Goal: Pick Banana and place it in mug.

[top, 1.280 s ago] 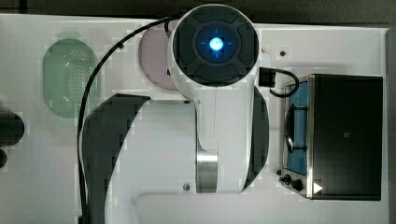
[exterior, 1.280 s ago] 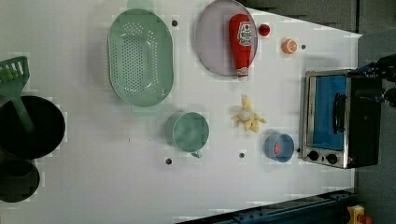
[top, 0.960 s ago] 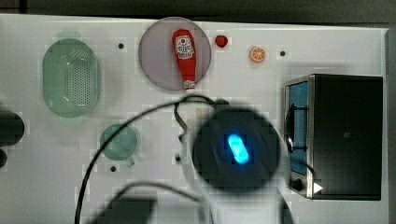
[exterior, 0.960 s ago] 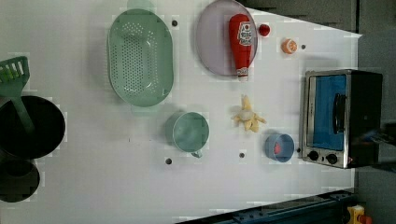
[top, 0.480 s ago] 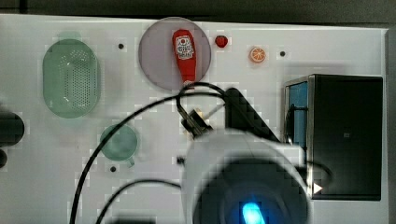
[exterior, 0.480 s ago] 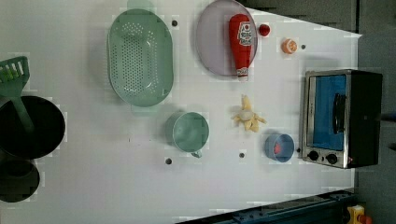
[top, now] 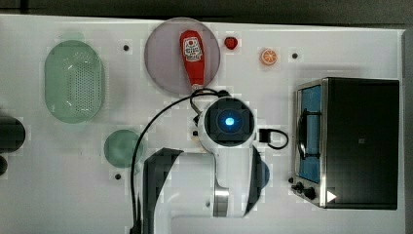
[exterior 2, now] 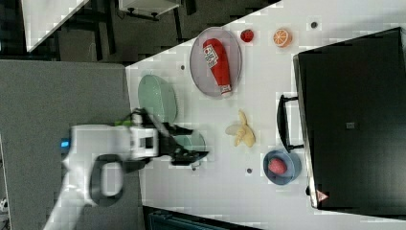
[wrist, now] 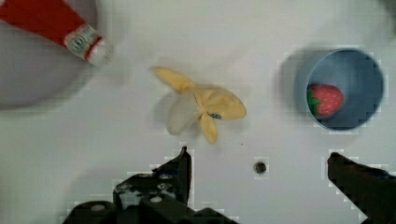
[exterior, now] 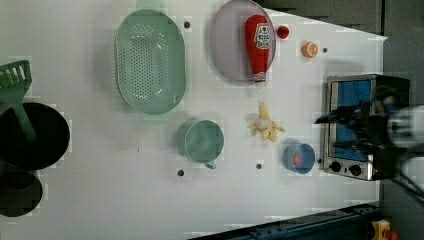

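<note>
The peeled yellow banana (wrist: 201,105) lies flat on the white table, between the ketchup plate and the blue bowl; it also appears in the left view (exterior: 265,125) and the right view (exterior 2: 242,130). My gripper (wrist: 261,163) hovers open above the table beside the banana, fingers wide apart, holding nothing. In the left view the gripper (exterior: 336,131) stands blurred in front of the toaster oven. The pale teal mug (exterior: 202,141) sits upright at the left view's left of the banana, and shows in the top view (top: 122,147). My wrist (top: 228,122) covers the banana in the top view.
A blue bowl (wrist: 343,88) with a strawberry sits close to the banana. A ketchup bottle (exterior: 257,45) lies on a grey plate (exterior: 227,45). A green colander (exterior: 149,61), a toaster oven (top: 353,141), an orange slice (top: 268,56) and black pots (exterior: 32,135) ring the table.
My arm has swung across the top view and settled over the banana, and has come into the left view's right edge. The banana, mug and other objects have not moved.
</note>
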